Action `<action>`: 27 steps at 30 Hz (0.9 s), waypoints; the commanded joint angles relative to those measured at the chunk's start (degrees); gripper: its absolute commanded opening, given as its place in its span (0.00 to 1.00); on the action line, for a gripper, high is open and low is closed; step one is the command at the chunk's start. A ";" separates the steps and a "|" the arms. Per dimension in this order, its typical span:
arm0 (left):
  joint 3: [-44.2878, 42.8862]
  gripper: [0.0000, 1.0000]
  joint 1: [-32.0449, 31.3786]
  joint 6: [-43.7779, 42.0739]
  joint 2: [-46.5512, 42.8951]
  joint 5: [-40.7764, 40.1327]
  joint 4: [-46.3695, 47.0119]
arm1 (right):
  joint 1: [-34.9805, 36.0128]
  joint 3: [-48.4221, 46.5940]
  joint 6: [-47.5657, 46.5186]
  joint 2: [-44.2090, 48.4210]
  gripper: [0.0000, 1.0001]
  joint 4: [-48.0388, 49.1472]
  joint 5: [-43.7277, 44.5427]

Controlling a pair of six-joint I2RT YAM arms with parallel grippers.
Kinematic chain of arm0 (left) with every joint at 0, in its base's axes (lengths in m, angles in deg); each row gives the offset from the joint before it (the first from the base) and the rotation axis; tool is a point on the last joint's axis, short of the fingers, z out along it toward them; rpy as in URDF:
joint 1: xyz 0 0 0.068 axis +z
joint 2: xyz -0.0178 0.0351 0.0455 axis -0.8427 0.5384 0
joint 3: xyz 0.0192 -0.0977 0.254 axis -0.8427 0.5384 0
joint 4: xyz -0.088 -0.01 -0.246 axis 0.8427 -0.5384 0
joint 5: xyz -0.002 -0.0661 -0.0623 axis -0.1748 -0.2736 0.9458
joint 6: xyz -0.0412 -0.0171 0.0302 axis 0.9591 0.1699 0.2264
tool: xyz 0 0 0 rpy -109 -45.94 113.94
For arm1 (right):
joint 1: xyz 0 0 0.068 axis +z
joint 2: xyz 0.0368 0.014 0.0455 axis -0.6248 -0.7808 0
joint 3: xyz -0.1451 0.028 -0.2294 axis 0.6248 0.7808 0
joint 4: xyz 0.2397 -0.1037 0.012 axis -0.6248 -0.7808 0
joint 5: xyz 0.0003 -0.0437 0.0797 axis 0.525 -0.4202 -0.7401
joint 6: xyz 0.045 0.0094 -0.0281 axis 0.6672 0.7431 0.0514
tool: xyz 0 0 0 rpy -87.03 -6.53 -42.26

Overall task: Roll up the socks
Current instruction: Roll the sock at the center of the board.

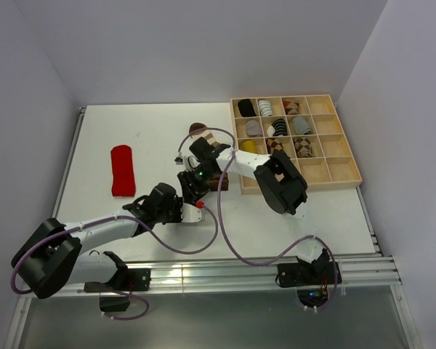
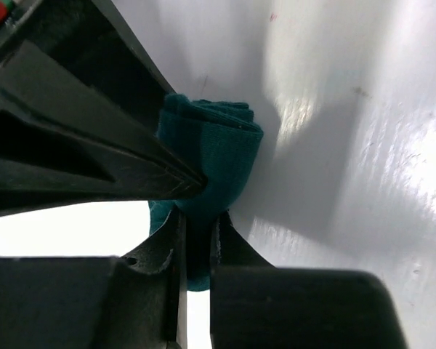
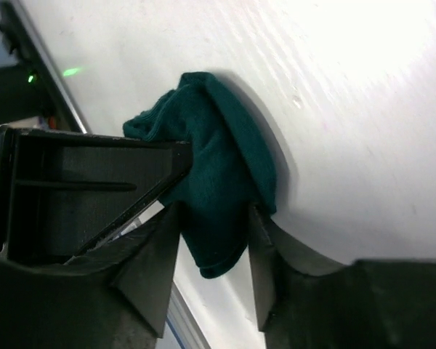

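Observation:
The dark teal sock (image 2: 225,145) is bunched into a loose roll just above the white table. My left gripper (image 2: 198,222) is shut on its lower end, with the jaws close together and fabric pinched between them. My right gripper (image 3: 214,240) stands open around the same sock (image 3: 218,182), which hangs between its fingers. In the top view both grippers, left (image 1: 189,190) and right (image 1: 198,169), meet at the table's middle and hide the teal sock. The red sock (image 1: 122,169) lies flat to the left. The striped sock (image 1: 198,130) lies behind the grippers, partly covered by the right arm.
A wooden compartment tray (image 1: 345,173) stands at the right, holding several rolled sock bundles in its left cells. The right arm's elbow (image 1: 280,185) hangs over the tray's near left corner. Cables loop across the near table. A metal rail runs along the front edge.

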 commanded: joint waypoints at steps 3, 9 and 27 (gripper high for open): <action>-2.23 0.00 0.52 2.19 3.07 8.58 -13.33 | -1.89 10.44 7.28 11.90 0.54 10.77 12.56; -5.66 0.00 3.68 1.93 3.86 13.68 -18.34 | -6.81 23.99 16.08 26.84 0.57 22.11 22.75; -22.61 0.00 12.64 -2.90 20.81 25.46 -36.97 | -6.83 59.77 14.36 77.74 0.61 40.24 42.89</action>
